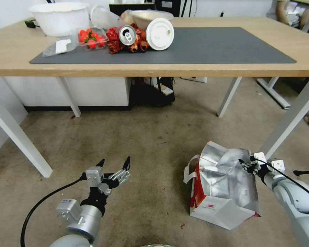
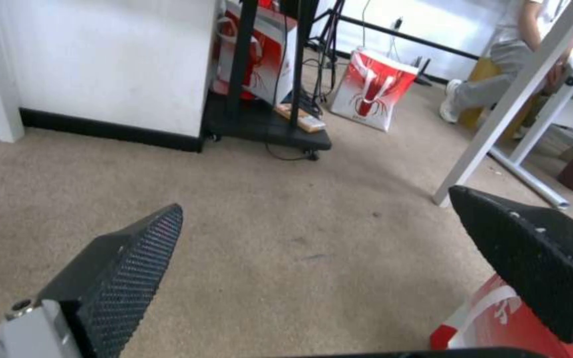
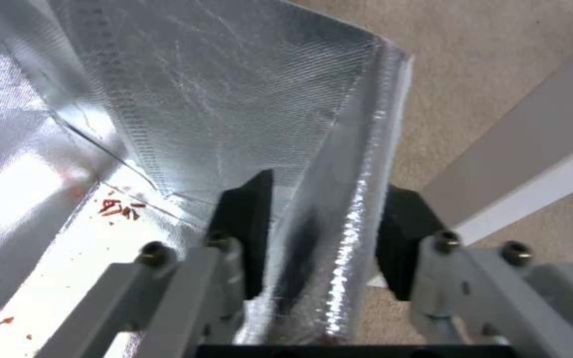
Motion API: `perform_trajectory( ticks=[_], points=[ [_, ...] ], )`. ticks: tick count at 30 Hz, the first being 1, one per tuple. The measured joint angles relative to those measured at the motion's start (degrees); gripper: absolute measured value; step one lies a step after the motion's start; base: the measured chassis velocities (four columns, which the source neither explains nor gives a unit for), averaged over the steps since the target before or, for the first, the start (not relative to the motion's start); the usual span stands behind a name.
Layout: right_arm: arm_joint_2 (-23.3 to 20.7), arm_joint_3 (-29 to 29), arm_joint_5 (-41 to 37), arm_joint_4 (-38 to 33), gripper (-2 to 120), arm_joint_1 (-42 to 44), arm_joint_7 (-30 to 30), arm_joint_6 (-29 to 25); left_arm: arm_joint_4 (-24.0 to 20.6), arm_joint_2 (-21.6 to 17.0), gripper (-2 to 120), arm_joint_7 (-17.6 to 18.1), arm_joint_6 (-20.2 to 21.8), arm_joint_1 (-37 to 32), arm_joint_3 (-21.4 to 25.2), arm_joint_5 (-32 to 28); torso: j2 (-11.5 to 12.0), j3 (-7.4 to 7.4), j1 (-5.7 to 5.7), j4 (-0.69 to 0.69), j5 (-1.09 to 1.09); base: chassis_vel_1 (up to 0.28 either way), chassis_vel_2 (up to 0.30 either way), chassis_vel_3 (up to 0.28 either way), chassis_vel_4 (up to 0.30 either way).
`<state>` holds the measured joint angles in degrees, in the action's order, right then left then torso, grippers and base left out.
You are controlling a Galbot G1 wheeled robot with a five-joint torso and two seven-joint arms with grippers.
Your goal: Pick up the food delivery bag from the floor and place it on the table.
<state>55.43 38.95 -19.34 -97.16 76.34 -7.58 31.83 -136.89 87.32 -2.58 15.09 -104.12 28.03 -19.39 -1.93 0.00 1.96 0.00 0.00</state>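
- Bag (image 1: 223, 192) sits on the floor (image 1: 144, 144), beside a table (image 1: 230, 68) leg
- Right gripper (image 3: 323, 233) straddles its foil rim, not yet pinching
- Left gripper (image 1: 115, 164) spread, idle
- Thin rim could tear or slip when lifted

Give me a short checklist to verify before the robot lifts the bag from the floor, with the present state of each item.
1. Right gripper straddles the rim of the food delivery bag, one finger inside against the foil, one outside: ok.
2. Fingers closed firmly on the rim: not ok, a gap remains on the outer side.
3. Left gripper clear of the bag, open above the floor: ok.
4. Bag empty enough to lift by one wall: only small red crumbs show inside; weight cannot tell.
5. Free place on the table: ok, the right part of the grey mat is bare.
6. Table leg close to the bag's right side: not ok, watch the lift path.
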Motion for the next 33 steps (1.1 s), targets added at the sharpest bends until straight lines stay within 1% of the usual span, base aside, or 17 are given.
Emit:
perform_trajectory(
  ticks=[1,2,4,5,9,14,15,17,18,20,21,24,25,28,29,31,33],
  points=[
    [0.0,0.0,0.0,0.0,33,0.0,0.0,0.0,0.0,0.0,100,0.0,0.0,0.0,0.0,0.0,0.0,0.00,0.00,0.00,0.00,0.000,0.000,0.000,0.000],
    [0.0,0.1,0.0,0.0,26,0.2,-0.1,0.1,0.0,0.0,100,0.0,0.0,0.0,0.0,0.0,0.0,0.00,0.00,0.00,0.00,0.000,0.000,0.000,0.000],
    [0.0,0.3,0.1,0.0,19,0.4,-0.3,0.2,0.1,-0.3,100,-0.1,0.0,0.1,0.1,0.0,0.0,0.00,0.00,0.00,0.00,0.000,0.000,0.000,0.000],
    [0.0,0.3,0.1,0.0,19,0.4,-0.3,0.2,0.1,-0.3,100,-0.1,0.0,0.1,0.1,0.0,0.0,0.00,0.00,0.00,0.00,0.000,0.000,0.000,0.000],
    [0.2,0.4,0.6,-0.2,0,1.0,-0.7,0.1,0.1,-0.7,100,-0.1,0.0,0.2,0.5,0.0,0.0,0.00,0.00,0.00,0.00,0.000,0.000,0.000,0.000],
    [0.1,0.5,0.8,-0.9,0,1.7,-2.1,-1.4,0.1,-1.0,100,-0.1,0.0,0.2,0.7,-0.1,0.0,0.00,0.00,0.00,0.00,0.000,0.000,0.000,0.000],
    [0.0,0.6,1.2,-1.1,0,2.0,-2.7,-2.3,0.1,-1.1,100,-0.1,-0.1,0.2,0.8,-0.3,0.0,0.00,0.00,0.00,0.01,0.000,0.000,0.000,0.000],
    [-0.9,1.1,3.3,-2.4,0,3.0,-6.4,-7.1,0.1,-1.2,100,0.0,-0.1,0.3,1.0,-1.0,0.0,0.00,0.00,0.00,0.00,0.000,0.000,0.000,0.000],
    [-0.9,1.1,3.3,-2.4,0,3.0,-6.4,-7.1,0.1,-1.2,100,0.0,-0.1,0.3,1.0,-1.0,0.0,0.00,0.00,0.00,0.00,0.000,0.000,0.000,0.000],
    [-2.2,1.7,3.7,-4.1,0,3.9,-9.5,-11.4,0.1,-1.5,100,0.1,-0.2,0.3,1.3,-1.3,0.0,0.00,0.00,-0.01,0.00,0.000,0.000,0.000,0.000],
    [-2.2,1.7,3.7,-4.1,0,3.9,-9.5,-11.4,0.1,-1.5,100,0.1,-0.2,0.3,1.3,-1.3,0.0,0.00,0.00,-0.01,0.00,0.000,0.000,0.000,0.000],
    [-4.7,2.9,3.8,-7.2,0,5.4,-13.8,-16.9,0.0,-1.6,100,0.6,-0.6,0.4,1.5,-1.6,0.0,0.00,0.00,0.00,-0.01,0.000,0.000,0.000,0.000],
    [-4.7,2.9,3.8,-7.2,0,5.4,-13.8,-16.9,0.0,-1.6,100,0.6,-0.6,0.4,1.5,-1.6,0.0,0.00,0.00,0.00,-0.01,0.000,0.000,0.000,0.000],
    [-7.3,4.4,1.8,-8.6,0,6.1,-22.6,-24.4,0.0,-1.6,100,1.1,-1.1,0.5,1.6,-2.1,0.0,-0.01,0.00,0.00,-0.01,0.000,0.000,0.000,0.000],
    [-7.3,4.4,1.8,-8.6,0,6.1,-22.6,-24.4,0.0,-1.6,100,1.1,-1.1,0.5,1.6,-2.1,0.0,-0.01,0.00,0.00,-0.01,0.000,0.000,0.000,0.000],
    [-8.8,5.0,-0.3,-9.4,0,6.1,-28.3,-29.2,0.0,-1.5,100,1.4,-1.5,0.4,1.6,-2.4,0.0,0.00,0.00,0.00,-0.01,0.000,0.000,0.000,0.000],
    [-9.0,5.0,-0.9,-9.5,0,6.1,-29.1,-29.9,0.0,-1.5,100,1.5,-1.6,0.4,1.6,-2.5,0.0,0.00,0.00,0.00,-0.01,0.000,0.000,0.000,0.000]
  ],
)
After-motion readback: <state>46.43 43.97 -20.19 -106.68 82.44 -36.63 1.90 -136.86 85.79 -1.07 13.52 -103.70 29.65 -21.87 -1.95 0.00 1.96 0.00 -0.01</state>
